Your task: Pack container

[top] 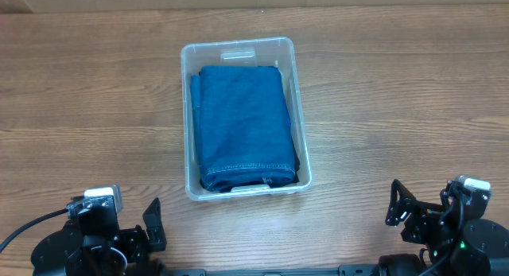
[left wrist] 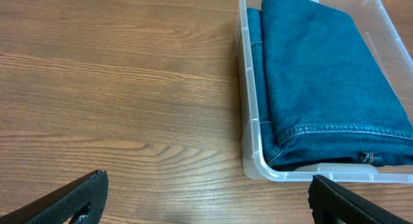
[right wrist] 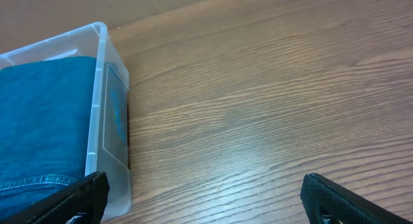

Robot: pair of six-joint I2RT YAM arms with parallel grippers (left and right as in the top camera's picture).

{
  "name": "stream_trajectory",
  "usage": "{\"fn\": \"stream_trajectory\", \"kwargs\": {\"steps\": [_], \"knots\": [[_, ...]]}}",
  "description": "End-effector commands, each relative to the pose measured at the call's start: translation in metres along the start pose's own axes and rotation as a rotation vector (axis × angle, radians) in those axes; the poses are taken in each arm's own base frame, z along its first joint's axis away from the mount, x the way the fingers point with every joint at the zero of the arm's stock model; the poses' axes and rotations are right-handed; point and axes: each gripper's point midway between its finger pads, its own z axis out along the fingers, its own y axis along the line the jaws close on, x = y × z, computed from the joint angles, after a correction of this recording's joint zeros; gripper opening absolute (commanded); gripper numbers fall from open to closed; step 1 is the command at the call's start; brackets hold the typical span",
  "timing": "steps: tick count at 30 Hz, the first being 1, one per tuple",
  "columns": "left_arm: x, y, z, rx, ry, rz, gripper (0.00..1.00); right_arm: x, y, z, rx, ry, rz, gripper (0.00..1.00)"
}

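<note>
Container (top: 188, 85), clear plastic, holds folded blue denim (top: 245, 126).

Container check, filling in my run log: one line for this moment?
container: holds folded denim | left pincer: open, empty | right pincer: open, empty | both clear of container

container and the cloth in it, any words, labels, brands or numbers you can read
No text is legible in any view.
container: the pale rectangle at its far end shows no legible print.
folded denim: the small metal piece near the hem is too small to read.
</note>
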Motion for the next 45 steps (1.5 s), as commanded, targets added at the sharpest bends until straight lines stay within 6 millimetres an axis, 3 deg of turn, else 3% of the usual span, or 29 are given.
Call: {"fn": "stream_trajectory", "kwargs": {"steps": [1, 4, 9, 16, 18, 21, 45], "knots": [[0.001, -0.002, 0.001, 0.012, 0.000, 0.013, 1.00, -0.001, -0.001, -0.001, -0.002, -0.024, 0.000, 1.00], [0.001, -0.002, 0.001, 0.012, 0.000, 0.013, 1.00, -0.002, 0.004, 0.010, -0.040, -0.081, -0.016, 1.00], [0.001, -0.002, 0.001, 0.012, 0.000, 0.013, 1.00, -0.006, 0.036, 0.036, -0.241, -0.321, -0.199, 1.00], [0.001, -0.002, 0.001, 0.012, 0.000, 0.013, 1.00, -0.006, 0.040, 0.084, -0.285, -0.550, -0.204, 1.00], [0.001, -0.002, 0.001, 0.012, 0.000, 0.013, 1.00, 0.000, 0.037, 0.098, -0.276, -0.580, -0.199, 1.00], [0.001, -0.002, 0.001, 0.012, 0.000, 0.013, 1.00, 0.026, 0.031, 0.123, -0.264, -0.508, -0.199, 1.00], [0.002, -0.002, 0.001, 0.012, -0.008, 0.014, 1.00, 0.029, 0.030, 0.127, -0.260, -0.497, -0.197, 1.00]]}}
